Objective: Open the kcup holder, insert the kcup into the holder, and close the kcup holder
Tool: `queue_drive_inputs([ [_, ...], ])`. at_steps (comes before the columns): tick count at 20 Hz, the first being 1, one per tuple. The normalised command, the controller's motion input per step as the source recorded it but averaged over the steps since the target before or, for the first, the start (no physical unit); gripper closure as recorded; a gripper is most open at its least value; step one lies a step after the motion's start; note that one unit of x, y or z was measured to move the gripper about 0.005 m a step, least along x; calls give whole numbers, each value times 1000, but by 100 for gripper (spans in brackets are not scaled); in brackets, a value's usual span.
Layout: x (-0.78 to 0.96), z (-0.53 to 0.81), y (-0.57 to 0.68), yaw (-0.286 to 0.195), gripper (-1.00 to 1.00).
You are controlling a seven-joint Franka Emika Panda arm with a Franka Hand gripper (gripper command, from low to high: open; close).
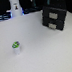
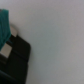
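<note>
The kcup holder [image 1: 55,17], a black box with two pale handle slots on its front, stands shut at the back of the white table on the exterior view's right. The kcup [image 1: 16,46], a tiny white pod with a green top, stands upright and alone toward the exterior view's left, far from the holder. In the wrist view a black boxy shape [image 2: 14,60] with a pale patch fills one corner; it looks like the holder. The gripper fingers show at the top edge of the exterior view, above the holder.
A white arm column [image 1: 14,6] with a blue light rises at the back of the table. Dark clutter lines the far edge. A blurred teal object [image 2: 4,24] lies beside the black shape in the wrist view.
</note>
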Motion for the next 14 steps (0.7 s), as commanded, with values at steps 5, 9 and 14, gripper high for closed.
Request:
queue_drive_inputs([
  [5, -218, 3, 702, -197, -100],
  [9, -236, -74, 682, -190, -100],
  [14, -226, -192, 631, -186, -100],
])
